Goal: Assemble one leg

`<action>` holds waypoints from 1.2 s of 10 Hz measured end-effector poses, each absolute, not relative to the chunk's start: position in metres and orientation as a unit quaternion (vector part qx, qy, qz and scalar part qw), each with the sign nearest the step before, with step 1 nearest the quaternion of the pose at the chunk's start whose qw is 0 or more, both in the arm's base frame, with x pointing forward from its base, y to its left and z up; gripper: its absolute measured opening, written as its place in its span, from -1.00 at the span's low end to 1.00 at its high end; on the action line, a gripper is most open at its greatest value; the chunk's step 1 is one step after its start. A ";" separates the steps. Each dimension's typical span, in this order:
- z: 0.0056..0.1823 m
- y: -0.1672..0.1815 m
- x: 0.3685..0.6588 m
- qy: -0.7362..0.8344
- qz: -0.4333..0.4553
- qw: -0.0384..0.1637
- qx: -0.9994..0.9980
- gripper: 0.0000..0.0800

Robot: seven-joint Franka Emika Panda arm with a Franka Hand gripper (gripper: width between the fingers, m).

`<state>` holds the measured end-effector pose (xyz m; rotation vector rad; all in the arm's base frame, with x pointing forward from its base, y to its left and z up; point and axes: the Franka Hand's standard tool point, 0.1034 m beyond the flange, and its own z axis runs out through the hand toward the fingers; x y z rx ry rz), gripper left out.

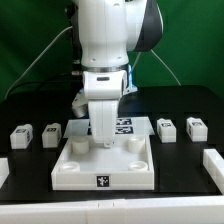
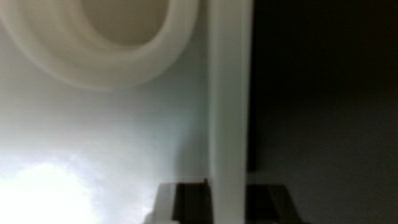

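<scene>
Legs (image 1: 20,135): I count four loose on bench (image 1: 185,105), none fitted; claw (image 1: 103,142) straddles rim of square top (image 1: 105,165), clamped on it.

Exterior cam faces the arm (image 1: 105,40) from slightly above, mid-range; wrist cam's pressed right up on the white tray (image 1: 75,168) both share.

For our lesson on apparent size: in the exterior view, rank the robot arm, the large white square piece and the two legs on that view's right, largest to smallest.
1. robot arm
2. large white square piece
3. inner right leg and outer right leg: they look alike, so they tie.
</scene>
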<state>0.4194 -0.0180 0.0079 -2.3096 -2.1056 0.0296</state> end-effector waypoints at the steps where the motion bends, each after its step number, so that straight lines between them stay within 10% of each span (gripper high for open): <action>1: 0.010 -0.012 0.428 -0.679 0.006 0.007 -0.734 -0.86; 6: 0.008 0.060 0.482 -0.681 -0.024 0.010 -0.731 -0.86; 12: 0.007 0.067 0.496 -0.701 -0.007 0.016 -0.713 -0.86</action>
